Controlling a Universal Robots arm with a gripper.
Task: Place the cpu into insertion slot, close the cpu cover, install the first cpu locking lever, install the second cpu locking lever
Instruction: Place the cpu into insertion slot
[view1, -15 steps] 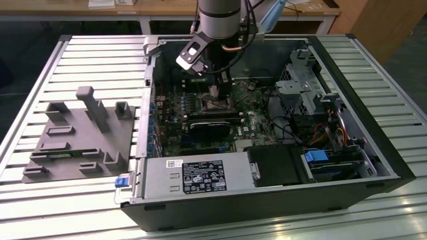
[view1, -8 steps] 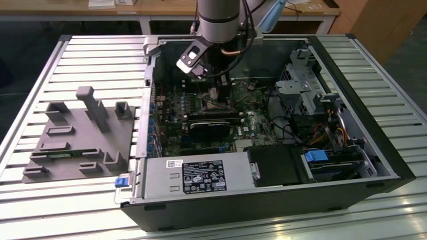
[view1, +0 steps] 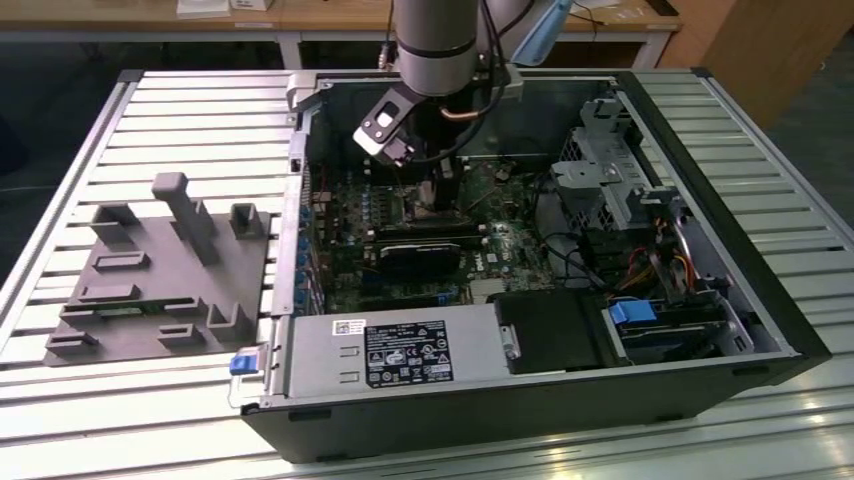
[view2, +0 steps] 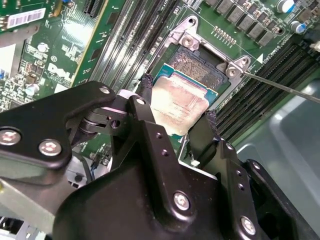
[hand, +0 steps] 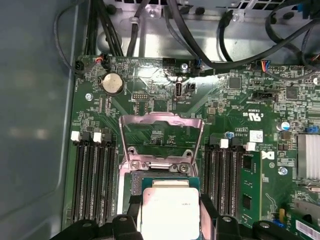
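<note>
The pincer (view2: 178, 99) is clenched on the cpu (view2: 176, 109), gripping two opposite edges just over the insertion slot (view2: 200, 67) on the motherboard (view2: 55, 45). I cannot tell whether the chip touches the slot. In the first wrist view, the cpu cover (hand: 161, 118) stands swung open.

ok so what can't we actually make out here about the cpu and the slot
- Second wrist view: the cpu, in the gripper, covers most of the insertion slot; whether it is seated or hovering, cannot tell.
- First wrist view: one edge of the cpu runs off the picture; the raised cpu cover shows whole.
- Exterior view: the arm hides the insertion slot.
</note>
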